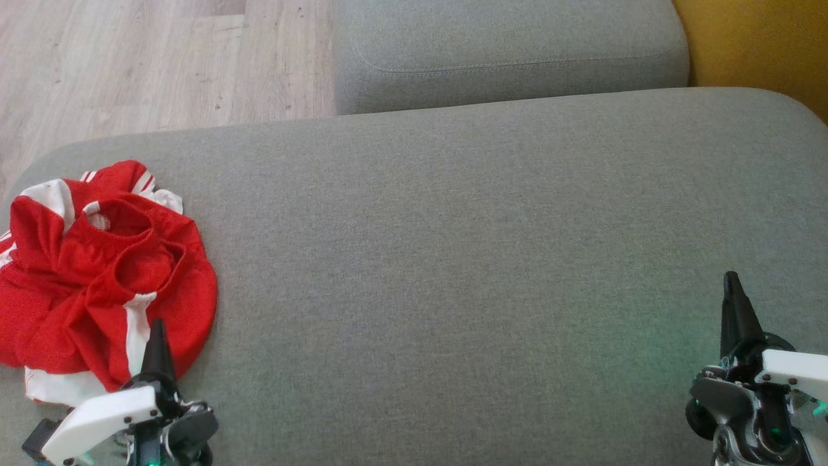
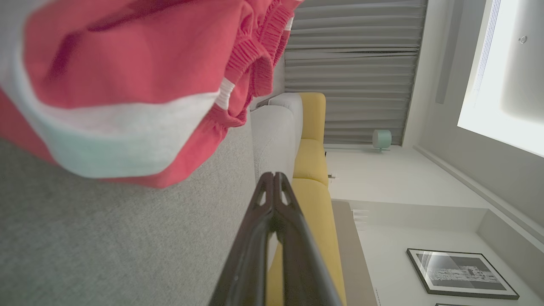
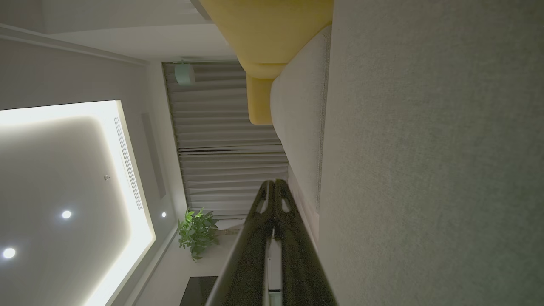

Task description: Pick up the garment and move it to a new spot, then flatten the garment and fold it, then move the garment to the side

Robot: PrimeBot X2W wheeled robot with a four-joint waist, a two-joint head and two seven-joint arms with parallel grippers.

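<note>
Grey cushion (image 1: 453, 226) beneath crumpled garment (image 1: 97, 272)

Red garment (image 1: 97, 278) with white stripes and white panels, gathered elastic bands showing along its openings. Crumpled into a loose rounded heap, not flattened, not folded. Lying on the grey cushion (image 1: 453, 259) at its left end, toward the near edge, white patch at the nearest corner, folds bunched and overlapping.
</note>
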